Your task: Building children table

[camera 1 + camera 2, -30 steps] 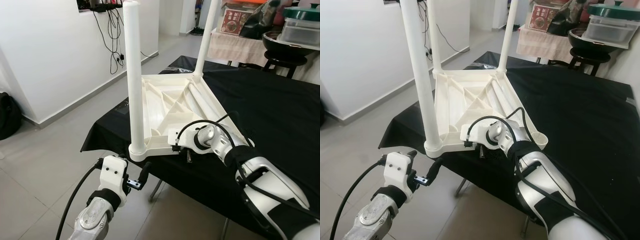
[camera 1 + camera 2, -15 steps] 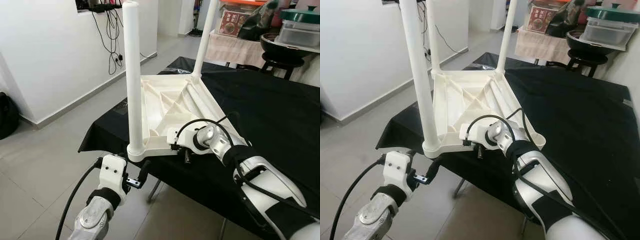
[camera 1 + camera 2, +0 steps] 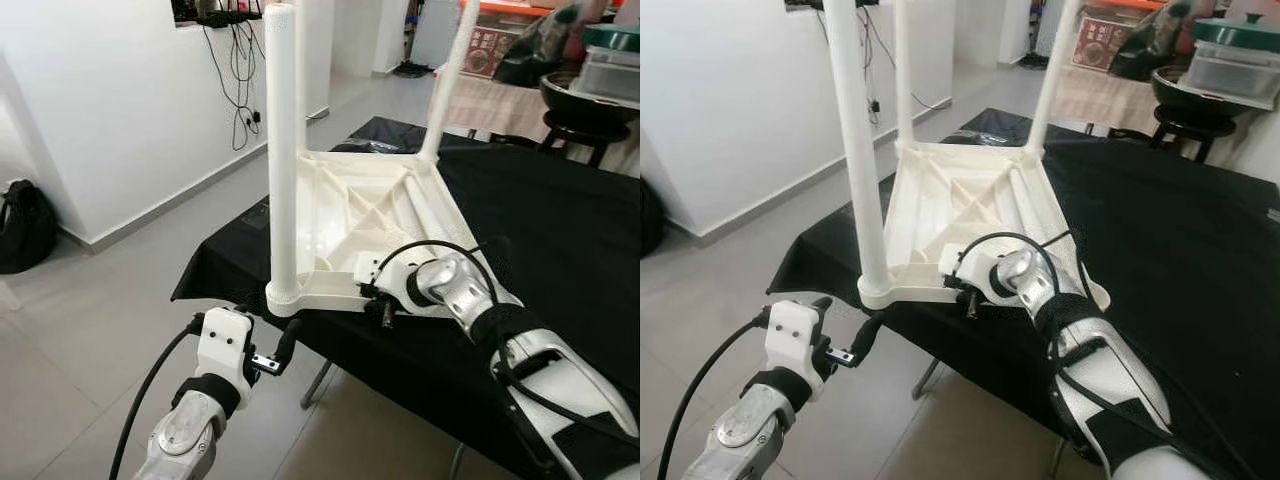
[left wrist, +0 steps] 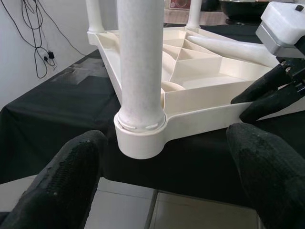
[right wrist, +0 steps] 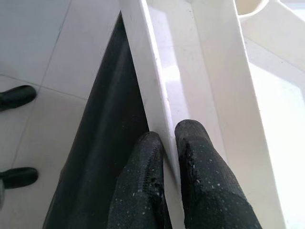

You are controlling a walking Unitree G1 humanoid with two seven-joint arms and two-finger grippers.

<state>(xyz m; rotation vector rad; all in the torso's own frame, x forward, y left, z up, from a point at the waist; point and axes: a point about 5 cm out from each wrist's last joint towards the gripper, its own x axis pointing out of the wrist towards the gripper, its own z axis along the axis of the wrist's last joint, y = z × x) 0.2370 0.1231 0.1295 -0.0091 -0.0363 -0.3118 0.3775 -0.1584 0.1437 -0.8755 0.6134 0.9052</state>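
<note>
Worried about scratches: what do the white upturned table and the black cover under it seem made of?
Upturned table: likely moulded plastic, cream, faintly glossy; ribbed webbing underneath, tube legs seated in round sockets. Black cover: seemingly matte woven cloth, draping and creasing over the edge. The right claw pinches the table's thin rim.

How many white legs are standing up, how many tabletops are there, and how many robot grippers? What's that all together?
Upright white legs: 3
White tabletop: 1
Robot grippers, left gripper and right gripper: 2
Total: 6
</note>
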